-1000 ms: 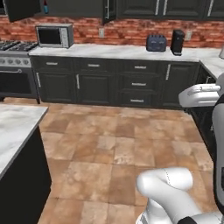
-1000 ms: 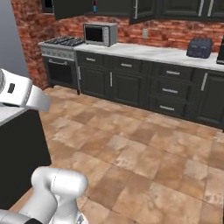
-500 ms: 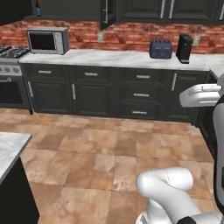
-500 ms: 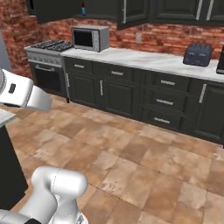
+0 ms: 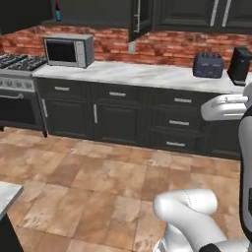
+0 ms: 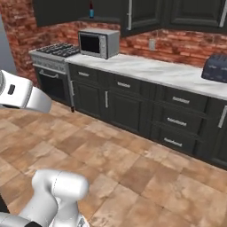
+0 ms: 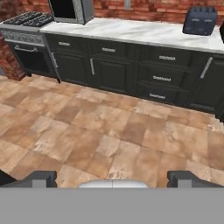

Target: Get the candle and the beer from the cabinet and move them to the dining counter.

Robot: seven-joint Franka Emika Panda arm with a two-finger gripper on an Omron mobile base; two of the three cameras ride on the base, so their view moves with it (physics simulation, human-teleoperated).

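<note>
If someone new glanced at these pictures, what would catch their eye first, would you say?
Probably the red brick wall running behind the long marble countertop, with the silver microwave at its left end beside the stove. Next, the open black cabinet above the microwave, where the beer stands on its shelf.

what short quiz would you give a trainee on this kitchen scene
1. True or false: the microwave stands on the counter between the stove and the toaster.
2. Pick one. The pincer has its jaws: A) wide open, holding nothing; B) shut and empty; C) shut on a candle.
3. Fill in the blank: the beer stands inside the open cabinet, above the ____.
Key: 1 true; 2 A; 3 microwave.
</note>
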